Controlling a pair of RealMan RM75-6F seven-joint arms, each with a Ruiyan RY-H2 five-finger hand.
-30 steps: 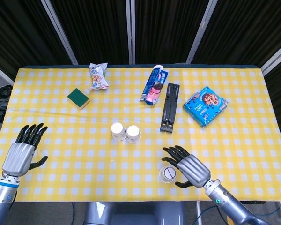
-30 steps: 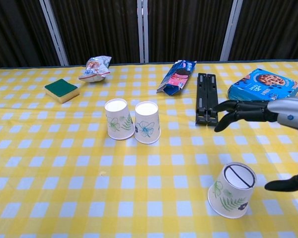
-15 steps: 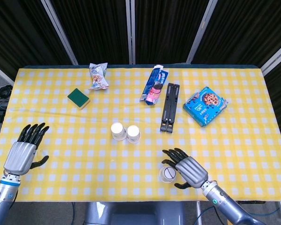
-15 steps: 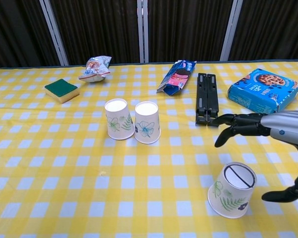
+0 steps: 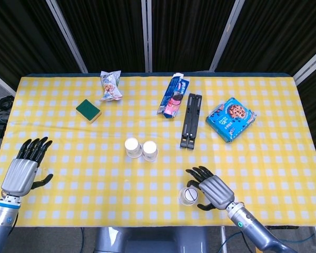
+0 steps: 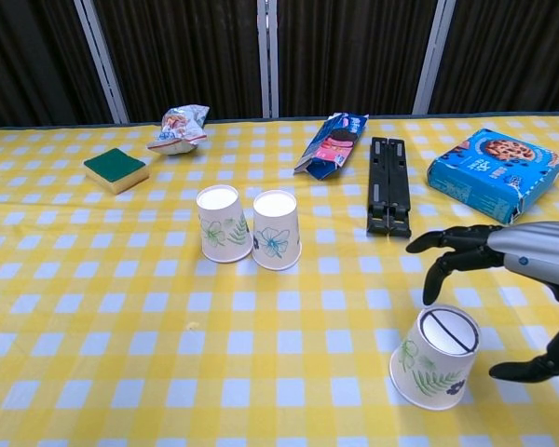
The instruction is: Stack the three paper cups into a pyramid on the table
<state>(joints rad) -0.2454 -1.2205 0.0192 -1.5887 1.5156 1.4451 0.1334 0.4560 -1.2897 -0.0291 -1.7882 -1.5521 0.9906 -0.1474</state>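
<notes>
We see the yellow checked table (image 5: pixel 263 158) under both hands. Largest item on it, the blue cookie box (image 5: pixel 231 119), lies well beyond the right hand (image 5: pixel 213 191), toward the far right. The black folded stand (image 5: pixel 190 121) lies straight beyond that hand's fingertips, and the blue-pink snack pack (image 5: pixel 172 95) sits just left of the stand's far end. Green sponge (image 5: pixel 88 110) and crinkled snack bag (image 5: pixel 110 86) are far beyond the left hand (image 5: pixel 22 174), up toward the back edge.

Right hand hovers spread, holding nothing, fingers arched over the nearest paper cup (image 6: pixel 434 357), thumb off to the cup's right; in chest view we see a fingertip at the cup's top edge. That cup stands upside down, just left of the palm. The other two cups (image 6: pixel 224 223) (image 6: pixel 277 230) stand upside down, touching side by side, well left of and beyond the right hand, between the two hands. Left hand is spread with nothing in it, near the left table edge.
</notes>
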